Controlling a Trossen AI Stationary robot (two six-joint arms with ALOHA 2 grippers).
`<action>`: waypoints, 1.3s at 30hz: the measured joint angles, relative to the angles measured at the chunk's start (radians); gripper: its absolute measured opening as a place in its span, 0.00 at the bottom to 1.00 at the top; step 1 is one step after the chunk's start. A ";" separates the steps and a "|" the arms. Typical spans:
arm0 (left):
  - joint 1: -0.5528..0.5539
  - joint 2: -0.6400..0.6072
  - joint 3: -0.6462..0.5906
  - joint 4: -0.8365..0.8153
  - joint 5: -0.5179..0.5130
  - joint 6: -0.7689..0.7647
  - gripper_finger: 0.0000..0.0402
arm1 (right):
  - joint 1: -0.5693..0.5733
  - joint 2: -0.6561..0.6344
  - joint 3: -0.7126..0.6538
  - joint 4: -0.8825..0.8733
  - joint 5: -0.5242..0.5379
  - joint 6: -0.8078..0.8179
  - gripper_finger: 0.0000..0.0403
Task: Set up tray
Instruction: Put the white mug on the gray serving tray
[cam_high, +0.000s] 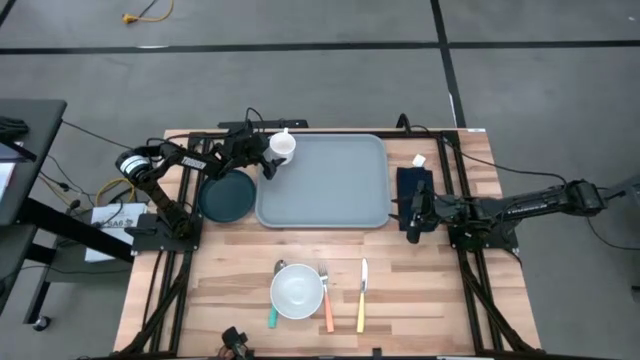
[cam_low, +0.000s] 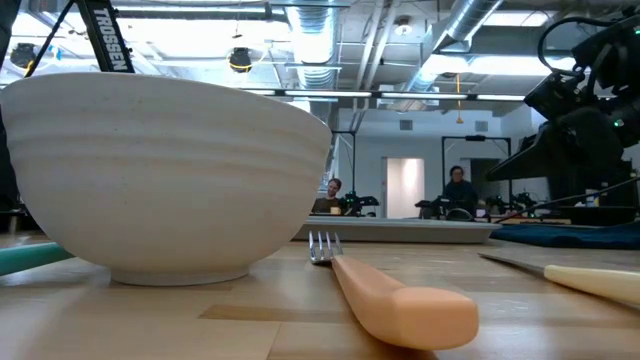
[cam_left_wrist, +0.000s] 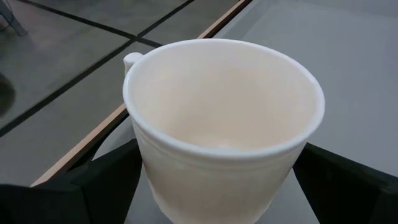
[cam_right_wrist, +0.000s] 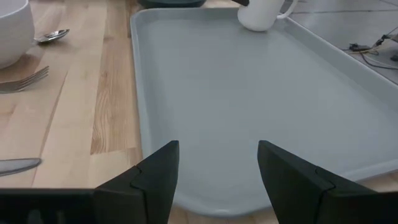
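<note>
1. The tray (cam_high: 325, 185) lies flat toward the far side of the table (cam_high: 230, 300), in the middle, with nothing resting on its open floor.
2. The left gripper (cam_high: 270, 152) is at the tray's far left corner, its fingers set wide on either side of a white mug (cam_high: 284, 146). From the left wrist view the mug (cam_left_wrist: 224, 124) sits upright between the dark fingers; whether they press on it or merely flank it, I cannot tell.
3. The step in hand looks like placing the mug: it is over or on that corner, and I cannot say if its base is down.
4. The right gripper (cam_right_wrist: 217, 180) waits at the tray's right edge, fingers apart and empty, above the black napkin (cam_high: 412, 188).
5. A dark teal plate (cam_high: 226, 197) sits just left of the tray; the white bowl (cam_high: 296, 291), fork (cam_high: 327, 300), knife (cam_high: 363, 295) and spoon (cam_high: 279, 267) lie near the front edge, well apart from the tray.
6. Next, I would judge, the mug needs to be settled and the left arm drawn back clear without tipping it, then the plate or bowl fetched.
</note>
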 joint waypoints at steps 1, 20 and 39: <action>0.000 0.000 0.000 0.000 0.000 0.001 0.93 | 0.000 0.000 0.000 0.000 0.000 0.000 0.53; 0.000 0.000 0.000 -0.004 0.004 0.003 0.98 | 0.000 0.000 0.000 0.000 0.000 0.000 0.53; 0.000 0.000 0.000 -0.003 0.007 -0.018 0.99 | 0.000 0.000 -0.001 0.000 0.000 0.000 0.53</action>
